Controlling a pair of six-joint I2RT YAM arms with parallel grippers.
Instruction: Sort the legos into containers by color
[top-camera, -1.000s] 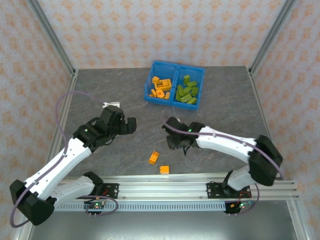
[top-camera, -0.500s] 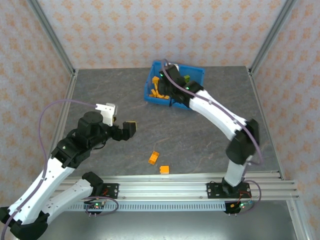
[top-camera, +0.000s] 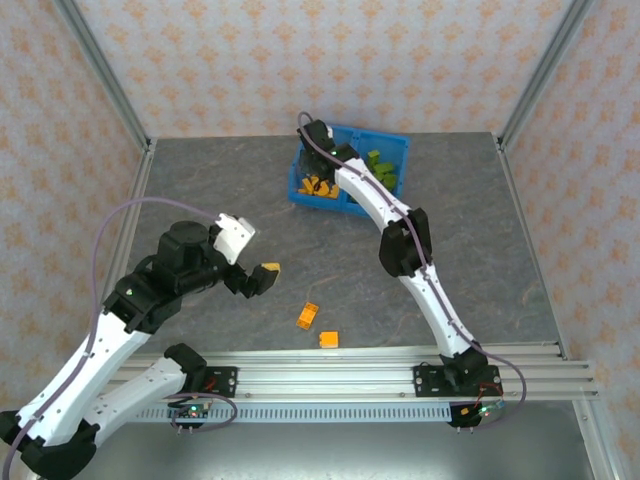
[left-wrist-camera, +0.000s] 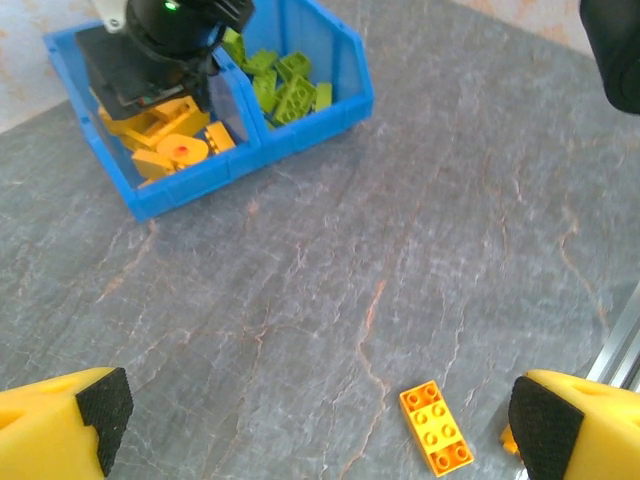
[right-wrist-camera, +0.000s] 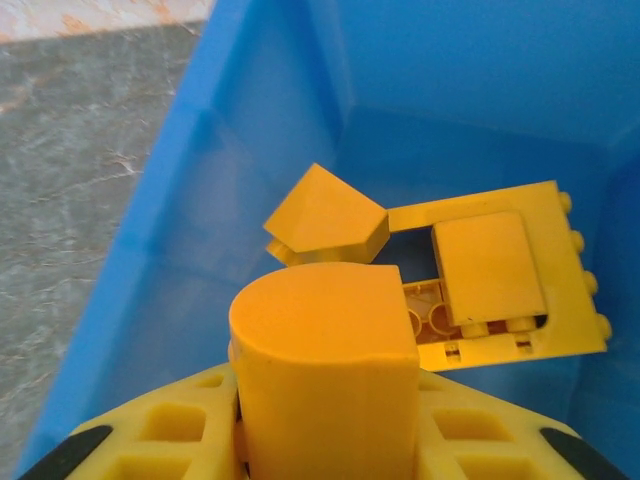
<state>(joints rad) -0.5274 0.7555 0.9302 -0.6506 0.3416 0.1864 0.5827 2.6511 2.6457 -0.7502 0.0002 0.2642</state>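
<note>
While the right gripper (right-wrist-camera: 330, 445) stays clamped on a chunky orange brick (right-wrist-camera: 320, 340) with a rounded top, it hangs over the left compartment (right-wrist-camera: 450, 100) of the blue bin (left-wrist-camera: 200, 185) at the table's (left-wrist-camera: 400, 200) far edge, right above the flat orange frame (right-wrist-camera: 572, 270). Lime green bricks (left-wrist-camera: 285, 85) sit in the right compartment (left-wrist-camera: 340, 60). The left gripper (left-wrist-camera: 325, 425) is spread wide near two loose orange bricks (top-camera: 307, 316) by the near edge. A second ago the right arm was down at mid-table, and those two bricks haven't budged.

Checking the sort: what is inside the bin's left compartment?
Visible are orange legos, including a flat frame. The right gripper, holding a rounded orange brick above them, covers part of the pile.
</note>
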